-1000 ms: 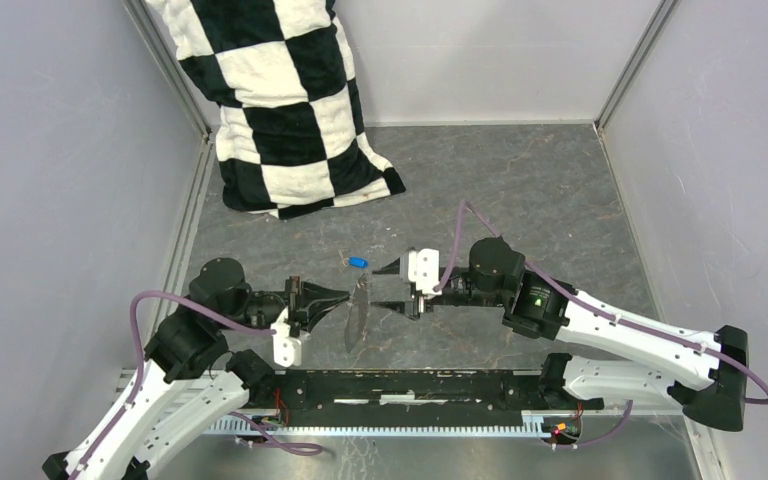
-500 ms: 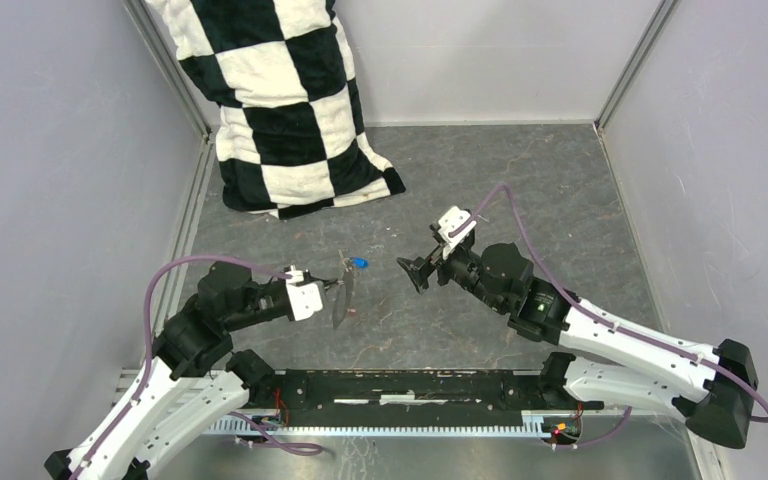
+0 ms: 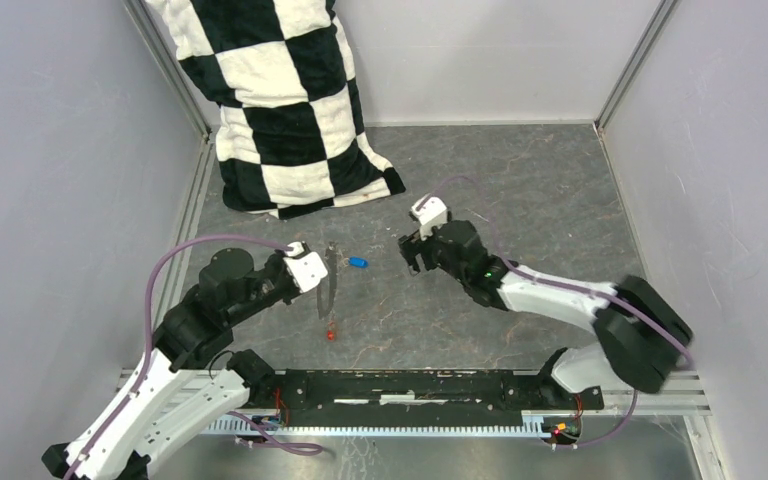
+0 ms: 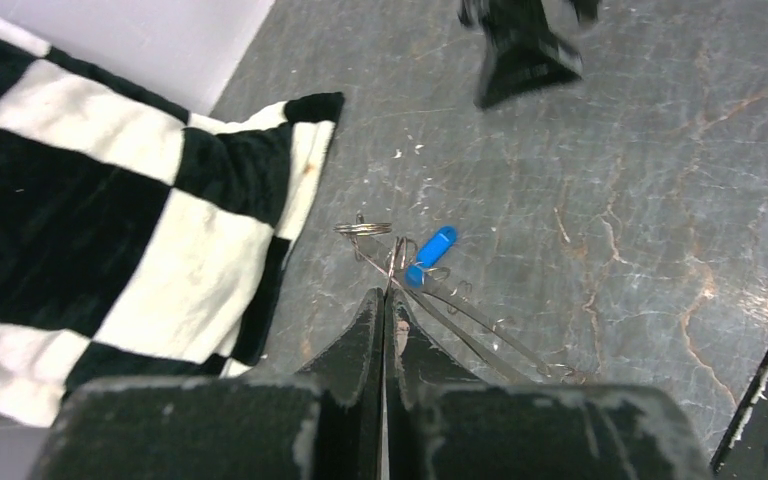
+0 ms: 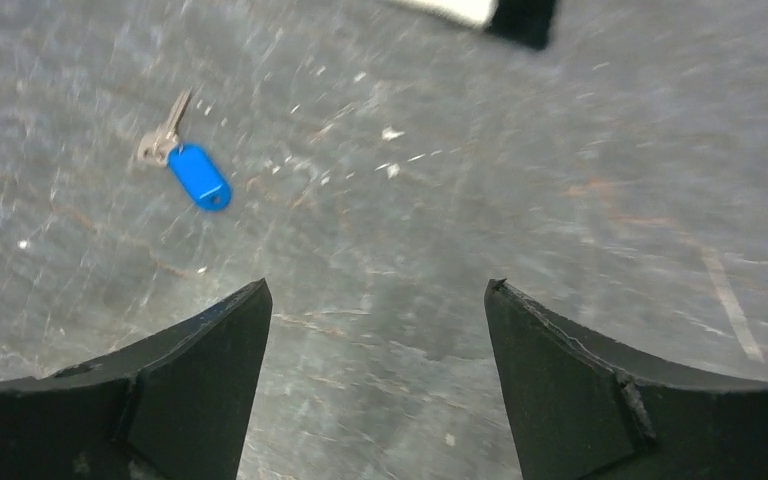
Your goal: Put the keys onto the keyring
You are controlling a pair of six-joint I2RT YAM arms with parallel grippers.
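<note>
I'm going for the blue key (image 5: 198, 176).
Left gripper (image 4: 385, 295) pinches the keyring (image 3: 326, 285); right gripper (image 5: 375, 300), spread, must drop onto it.

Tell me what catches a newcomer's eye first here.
The big black-and-white checkered cushion leaning in the far left corner stands out first. Next, the left hand, shut on the thin keyring, holds it edge-on to the top camera. A blue key lies on the grey floor between that ring and the open right hand.
</note>
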